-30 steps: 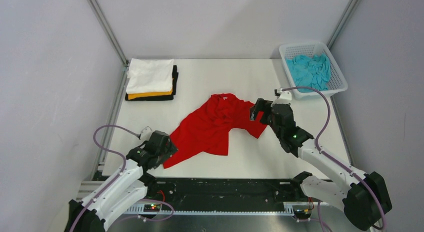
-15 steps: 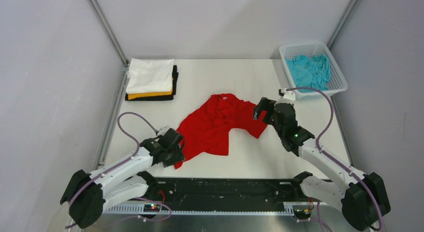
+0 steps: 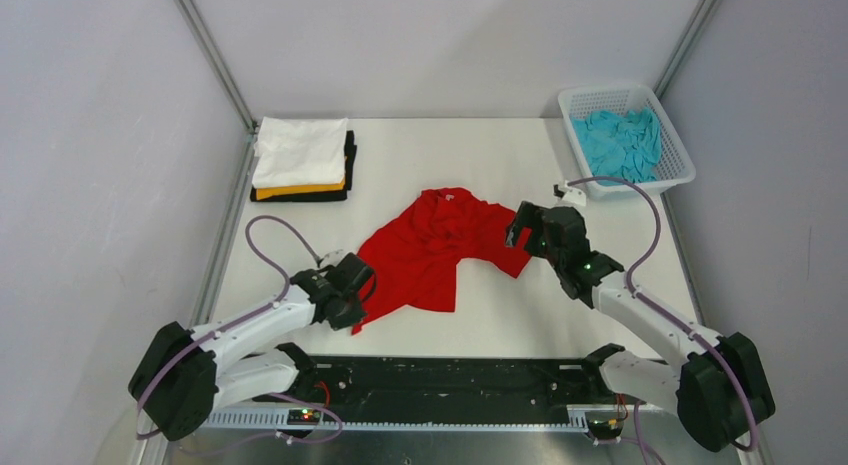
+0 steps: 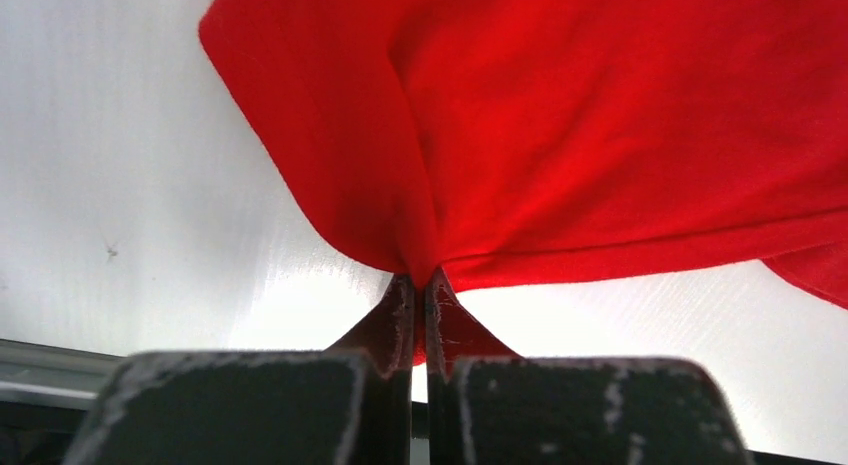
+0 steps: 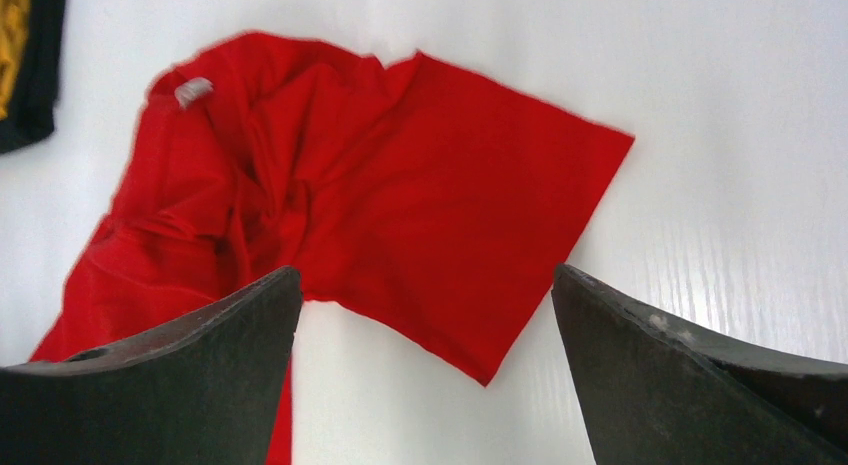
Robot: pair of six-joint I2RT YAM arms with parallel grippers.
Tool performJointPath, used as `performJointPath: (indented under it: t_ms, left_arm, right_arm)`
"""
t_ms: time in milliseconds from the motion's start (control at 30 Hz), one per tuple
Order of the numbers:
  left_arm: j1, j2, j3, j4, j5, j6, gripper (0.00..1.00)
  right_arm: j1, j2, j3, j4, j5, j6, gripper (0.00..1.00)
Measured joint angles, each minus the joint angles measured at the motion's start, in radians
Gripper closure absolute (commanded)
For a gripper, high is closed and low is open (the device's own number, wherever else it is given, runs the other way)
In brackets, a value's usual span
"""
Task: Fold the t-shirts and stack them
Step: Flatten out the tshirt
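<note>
Your left end effector [image 4: 420, 305] has moved in and now pinches the red t-shirt [image 3: 430, 250] by its near-left corner close to the desk's front edge, while the right end effector [image 5: 425, 275] hangs wide open over the sleeve, so spreading can start.

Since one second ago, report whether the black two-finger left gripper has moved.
Yes. The left gripper moved right, away from the left metal rail, gripping the bright red cloth t-shirt.

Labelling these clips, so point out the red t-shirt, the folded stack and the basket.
red t-shirt [image 3: 430, 250], top view, middle of the cloth.
folded stack [image 3: 300, 153], top view, white top shirt.
basket [image 3: 606, 89], top view, far rim.
</note>
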Motion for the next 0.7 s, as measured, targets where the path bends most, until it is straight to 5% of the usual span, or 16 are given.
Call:
performJointPath:
  t_ms: [700]
  left_arm:
    - [-0.001, -0.323, 0.068, 0.011, -0.130, 0.086, 1.00]
  right_arm:
    - [-0.076, 0.525, 0.274, -0.200, 0.006, 0.004, 0.20]
